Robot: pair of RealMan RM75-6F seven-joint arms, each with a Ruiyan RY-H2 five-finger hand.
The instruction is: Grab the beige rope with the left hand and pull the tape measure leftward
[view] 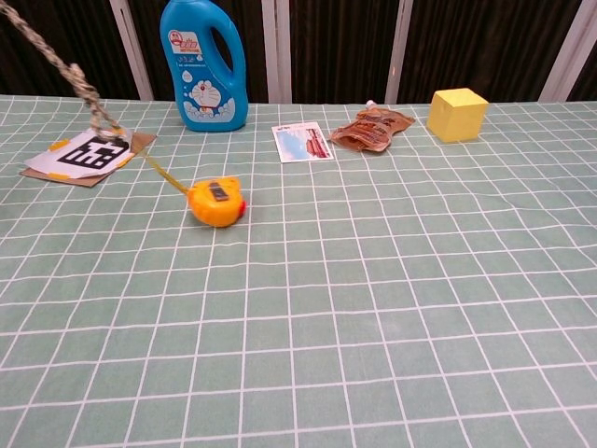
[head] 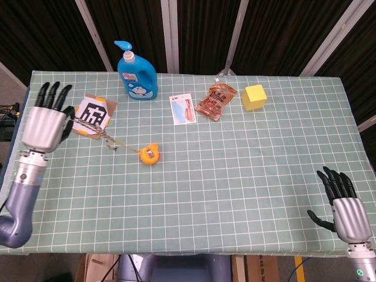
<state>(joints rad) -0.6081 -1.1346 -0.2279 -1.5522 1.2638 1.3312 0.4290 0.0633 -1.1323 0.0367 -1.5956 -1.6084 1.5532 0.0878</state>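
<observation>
Beige rope (head: 93,129) gripped in left hand (head: 46,124) at table's left edge, raised, leading to yellow tape measure (head: 148,155). Right hand (head: 346,210) spread wide, holding nothing.

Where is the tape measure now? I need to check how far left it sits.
In the head view, the tape measure lies left of centre on the table, in front of the blue bottle and right of the marker card.
</observation>
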